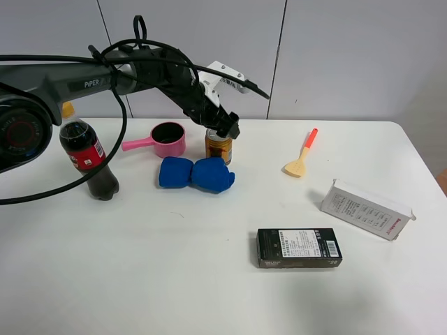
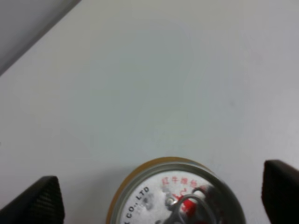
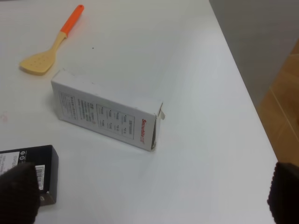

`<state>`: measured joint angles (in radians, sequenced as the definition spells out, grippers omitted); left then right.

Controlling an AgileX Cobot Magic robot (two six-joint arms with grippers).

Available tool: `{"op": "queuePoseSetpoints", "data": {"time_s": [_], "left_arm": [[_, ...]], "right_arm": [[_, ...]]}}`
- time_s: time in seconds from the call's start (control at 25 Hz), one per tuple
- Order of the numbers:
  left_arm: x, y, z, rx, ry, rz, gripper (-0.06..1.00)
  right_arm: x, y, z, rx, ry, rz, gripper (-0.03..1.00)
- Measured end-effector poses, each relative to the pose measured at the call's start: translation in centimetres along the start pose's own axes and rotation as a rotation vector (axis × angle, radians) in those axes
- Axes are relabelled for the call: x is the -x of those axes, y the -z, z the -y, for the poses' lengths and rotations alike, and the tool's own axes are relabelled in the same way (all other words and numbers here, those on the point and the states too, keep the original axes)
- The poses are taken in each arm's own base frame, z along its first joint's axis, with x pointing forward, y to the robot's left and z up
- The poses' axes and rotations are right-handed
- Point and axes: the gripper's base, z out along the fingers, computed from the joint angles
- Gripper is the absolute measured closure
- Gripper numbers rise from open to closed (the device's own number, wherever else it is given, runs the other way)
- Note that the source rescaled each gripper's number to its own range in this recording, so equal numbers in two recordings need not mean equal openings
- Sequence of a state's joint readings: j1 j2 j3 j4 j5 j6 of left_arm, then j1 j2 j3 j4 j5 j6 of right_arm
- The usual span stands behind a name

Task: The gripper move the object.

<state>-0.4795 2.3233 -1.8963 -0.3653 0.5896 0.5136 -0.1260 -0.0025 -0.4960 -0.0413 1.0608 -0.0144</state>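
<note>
The gold-yellow can with red markings stands upright on the white table, behind the blue cloth. My left gripper hangs right above the can's top. In the left wrist view the can's silver top with pull tab lies between the two black fingertips, which stand wide apart on either side and do not touch it. My right gripper is out of the exterior view; its dark fingertips show wide apart and empty over the table's right part.
A dark cola bottle stands at the left. A pink cup with a handle, a crumpled blue cloth, an orange-handled spatula, a white box and a black box lie on the table. The table's right edge is near the white box.
</note>
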Motion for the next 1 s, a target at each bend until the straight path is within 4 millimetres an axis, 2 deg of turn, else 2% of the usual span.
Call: {"op": "queuePoseSetpoints", "data": {"time_s": [0.12, 0.6, 0.72, 0.8, 0.88, 1.0], "left_arm": [[0.1, 0.0, 0.0, 0.005, 0.000, 0.010, 0.34], [1.3, 0.6, -0.5, 0.063, -0.001, 0.119, 0.32], [2.6, 1.5, -0.9, 0.117, -0.003, 0.226, 0.09], [3.7, 2.6, -1.1, 0.150, -0.007, 0.299, 0.00], [5.3, 5.0, -1.1, 0.185, -0.013, 0.393, -0.03], [8.0, 10.5, -0.6, 0.220, -0.020, 0.535, -0.03]], "right_arm": [[0.0, 0.0, 0.0, 0.000, 0.000, 0.000, -0.03], [0.0, 0.0, 0.0, 0.000, 0.000, 0.000, -0.03], [0.0, 0.0, 0.0, 0.000, 0.000, 0.000, -0.03], [0.0, 0.0, 0.0, 0.000, 0.000, 0.000, -0.03], [0.0, 0.0, 0.0, 0.000, 0.000, 0.000, -0.03], [0.0, 0.0, 0.0, 0.000, 0.000, 0.000, -0.03]]}}
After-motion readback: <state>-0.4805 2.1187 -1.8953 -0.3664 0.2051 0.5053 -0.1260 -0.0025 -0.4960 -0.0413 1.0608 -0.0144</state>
